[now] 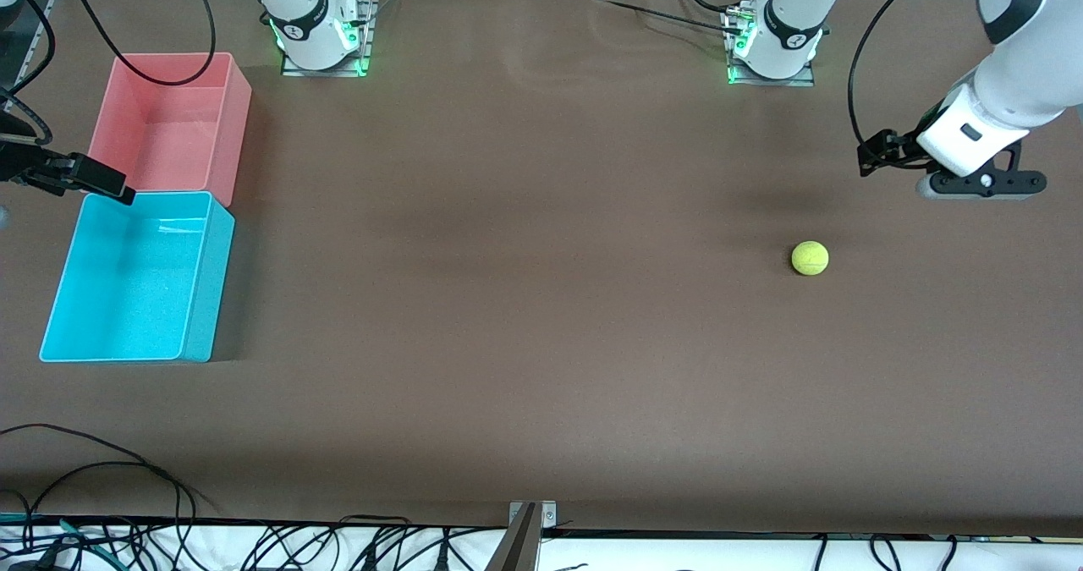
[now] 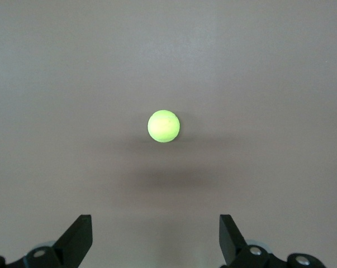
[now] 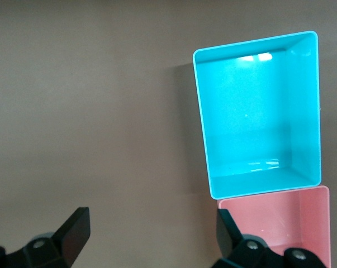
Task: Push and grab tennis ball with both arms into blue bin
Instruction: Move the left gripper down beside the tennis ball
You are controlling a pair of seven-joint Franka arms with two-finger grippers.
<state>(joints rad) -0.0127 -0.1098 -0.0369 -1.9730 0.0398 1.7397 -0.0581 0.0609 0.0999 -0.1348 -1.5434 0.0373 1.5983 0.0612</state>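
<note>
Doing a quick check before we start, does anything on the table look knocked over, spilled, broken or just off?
Nothing stands out. The tennis ball sits alone on the table, the blue bin and pink bin stand upright and empty side by side, and the left gripper and right gripper are open.

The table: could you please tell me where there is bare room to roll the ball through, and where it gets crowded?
Bare brown table runs from the tennis ball to the blue bin. It is crowded only at the right arm's end, where the pink bin touches the blue one under the open right gripper. The open left gripper hovers near the ball.
</note>
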